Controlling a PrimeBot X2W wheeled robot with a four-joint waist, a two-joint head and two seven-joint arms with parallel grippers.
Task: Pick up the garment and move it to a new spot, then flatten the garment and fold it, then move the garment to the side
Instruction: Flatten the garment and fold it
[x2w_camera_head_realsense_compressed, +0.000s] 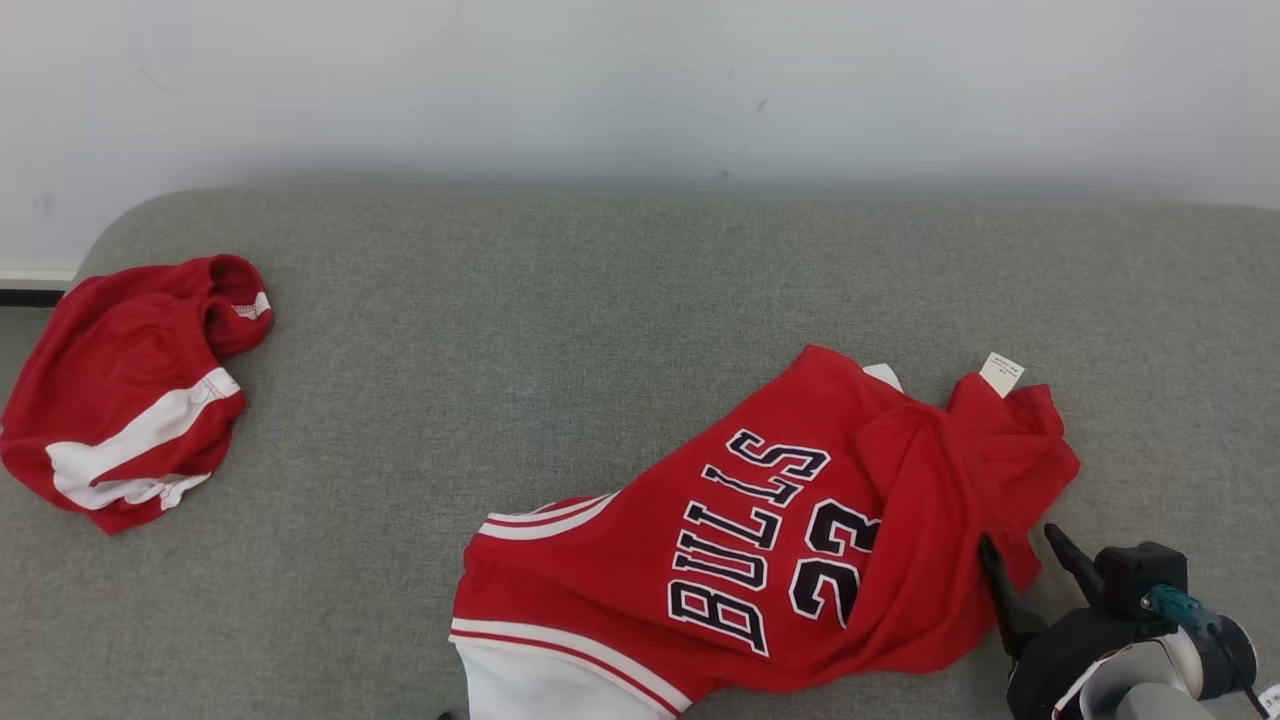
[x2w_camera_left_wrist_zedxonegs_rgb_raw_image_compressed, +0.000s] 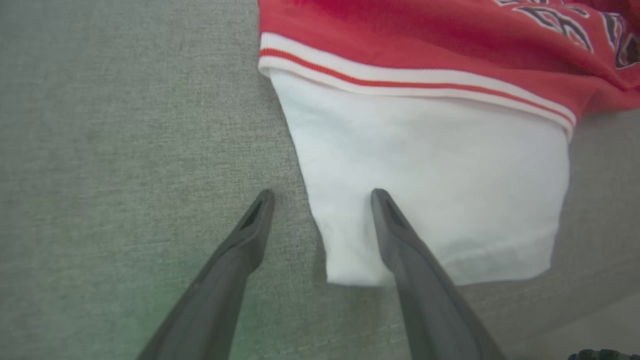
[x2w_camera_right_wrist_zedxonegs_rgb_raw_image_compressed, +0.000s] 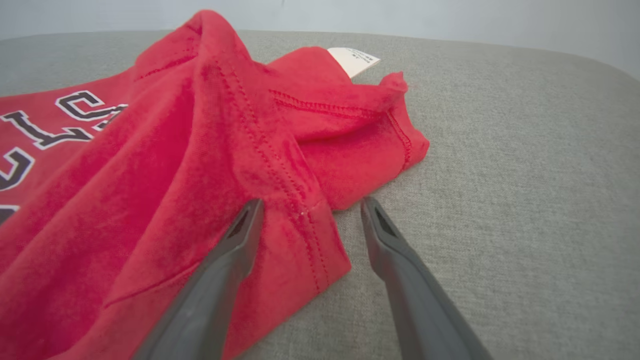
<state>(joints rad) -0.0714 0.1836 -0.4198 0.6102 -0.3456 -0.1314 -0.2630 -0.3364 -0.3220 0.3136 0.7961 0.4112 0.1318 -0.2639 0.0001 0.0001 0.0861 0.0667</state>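
since both grippers sit spread over opposite ends of the jersey (x2w_camera_head_realsense_compressed: 780, 530) with nothing pinched, i read this as the grasp ahead of either the lift or the flatten; can't tell which. the jersey lies rumpled on the grey cushion (x2w_camera_head_realsense_compressed: 560, 330), lower centre to lower right of the head view, lettering up.

left end: in the left wrist view the left gripper (x2w_camera_left_wrist_zedxonegs_rgb_raw_image_compressed: 322, 192) is wide apart, straddling the edge of the white sleeve (x2w_camera_left_wrist_zedxonegs_rgb_raw_image_compressed: 430, 150), with one finger over plain cushion and one over white cloth. can't tell if the tips touch down. next move: drop and close on that sleeve edge. the risk is catching one layer only.

right end: the right gripper (x2w_camera_head_realsense_compressed: 1018, 538), lower right of the head view, is also spread. it straddles the hem of a red corner fold (x2w_camera_right_wrist_zedxonegs_rgb_raw_image_compressed: 310, 240). the cloth here is bunched in ridges, so a pinch may take just the top fold and drag the rest.

around: red shorts (x2w_camera_head_realsense_compressed: 130, 390) are balled up at mid left of the head view, well apart from the jersey. they cap how far left the jersey can be spread. a white label (x2w_camera_head_realsense_compressed: 1002, 372) sticks out at the jersey's upper right. pale wall (x2w_camera_head_realsense_compressed: 640, 80) behind.
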